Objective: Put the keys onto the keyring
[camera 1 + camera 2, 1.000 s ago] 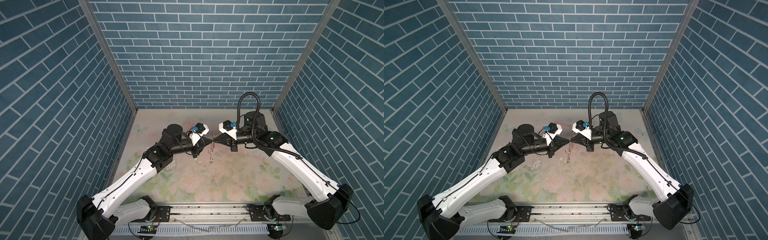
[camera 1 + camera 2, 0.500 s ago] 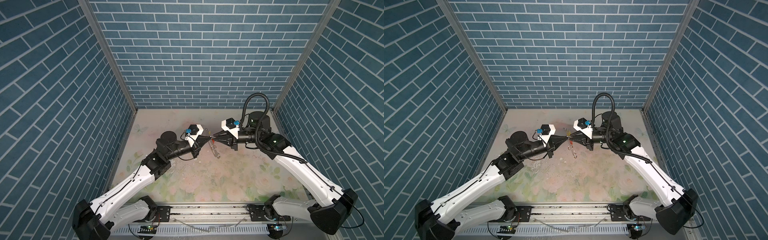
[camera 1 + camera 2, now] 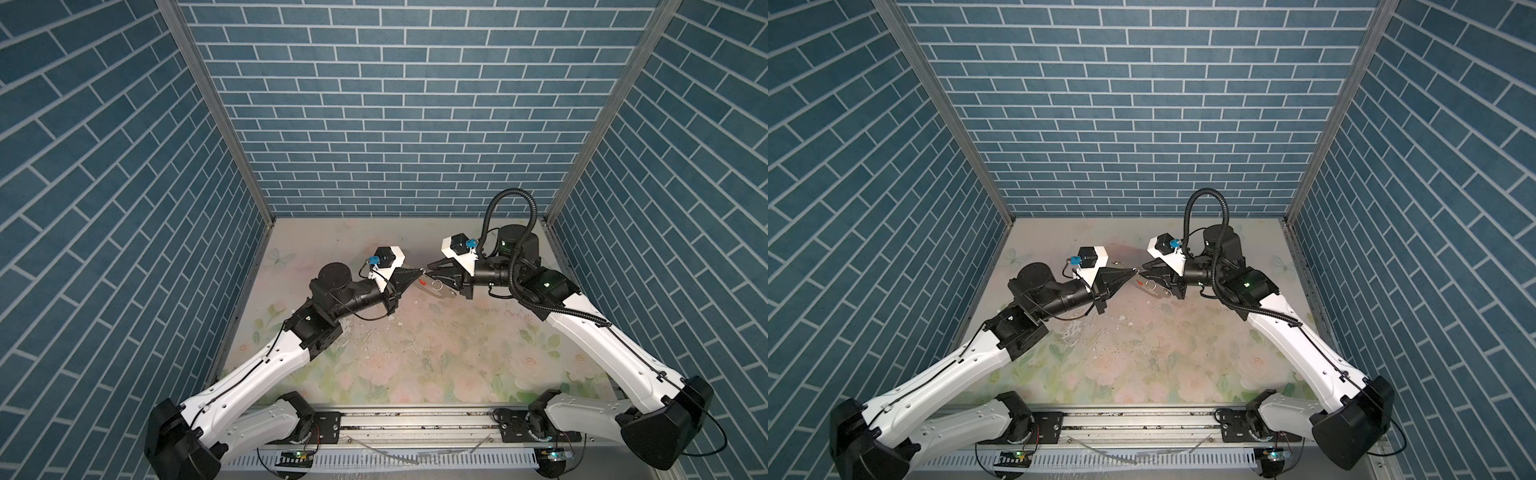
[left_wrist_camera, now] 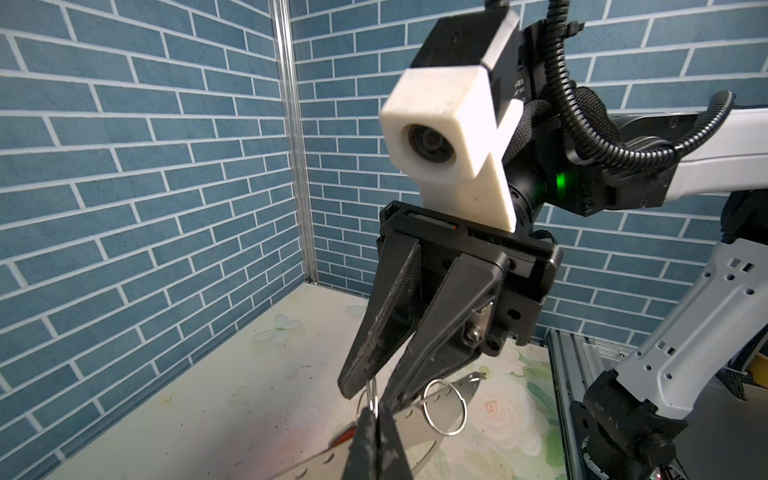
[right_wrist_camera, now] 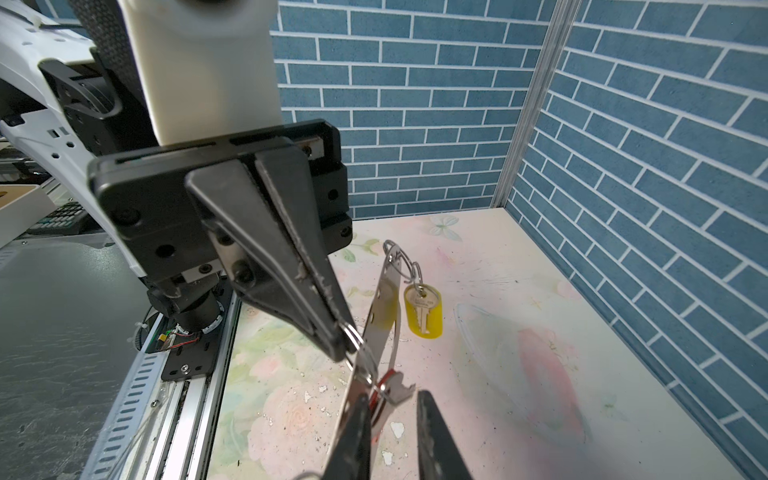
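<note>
The keyring [image 5: 384, 303] is a shiny silver strap loop with holes, held in the air between both grippers. My left gripper [image 4: 376, 415] is shut on a small split ring [image 4: 372, 401] at the strap's edge; this gripper [image 5: 345, 336] also shows in the right wrist view. My right gripper [image 5: 392, 436] is open, one finger against the strap, with the red-tagged key [image 5: 390, 384] just ahead of its tips. A yellow-tagged key [image 5: 424, 311] hangs from a ring at the strap's far end. Both gripper tips meet in a top view, left [image 3: 419, 272] and right [image 3: 430, 268].
A loose larger ring [image 4: 444, 407] hangs on the strap. The floral table mat [image 3: 415, 353] lies below, with blue brick walls [image 3: 395, 124] on three sides. A metal rail [image 3: 415, 419] with the arm bases runs along the front edge.
My right gripper has gone from shut to open. The keyring, which hung straight down between the tips, has swung sideways under the right gripper. Both arms have shifted slightly.
</note>
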`<act>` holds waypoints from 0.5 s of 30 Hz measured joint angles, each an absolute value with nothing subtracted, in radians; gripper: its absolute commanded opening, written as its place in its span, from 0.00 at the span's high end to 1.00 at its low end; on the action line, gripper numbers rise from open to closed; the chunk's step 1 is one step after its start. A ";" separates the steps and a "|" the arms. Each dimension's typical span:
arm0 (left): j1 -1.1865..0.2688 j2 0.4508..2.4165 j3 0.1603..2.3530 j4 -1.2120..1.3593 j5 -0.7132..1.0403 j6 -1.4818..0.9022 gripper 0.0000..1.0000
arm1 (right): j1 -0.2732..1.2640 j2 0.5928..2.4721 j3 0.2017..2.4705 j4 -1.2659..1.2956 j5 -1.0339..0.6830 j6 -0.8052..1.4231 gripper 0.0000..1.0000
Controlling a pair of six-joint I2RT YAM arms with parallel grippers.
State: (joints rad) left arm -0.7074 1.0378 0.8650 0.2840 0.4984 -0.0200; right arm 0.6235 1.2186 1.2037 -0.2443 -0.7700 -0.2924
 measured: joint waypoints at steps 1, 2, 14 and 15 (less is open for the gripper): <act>-0.707 1.038 0.865 0.284 0.498 -0.020 1.00 | 0.624 1.219 1.203 -0.244 -0.770 -0.292 0.79; -0.707 1.038 0.865 0.284 0.499 -0.020 1.00 | 0.624 1.219 1.203 -0.244 -0.770 -0.292 0.79; -0.707 1.050 0.865 0.289 0.502 -0.030 1.00 | 0.624 1.219 1.203 -0.240 -0.805 -0.293 0.93; -0.707 1.050 0.865 0.290 0.500 -0.030 1.00 | 0.624 1.219 1.203 -0.241 -0.812 -0.291 0.97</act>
State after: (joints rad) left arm -0.7074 1.0504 0.8650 0.2897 0.5003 -0.0299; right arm 0.6235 1.2190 1.2030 -0.2413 -0.8116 -0.2913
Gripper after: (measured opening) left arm 0.045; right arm 0.093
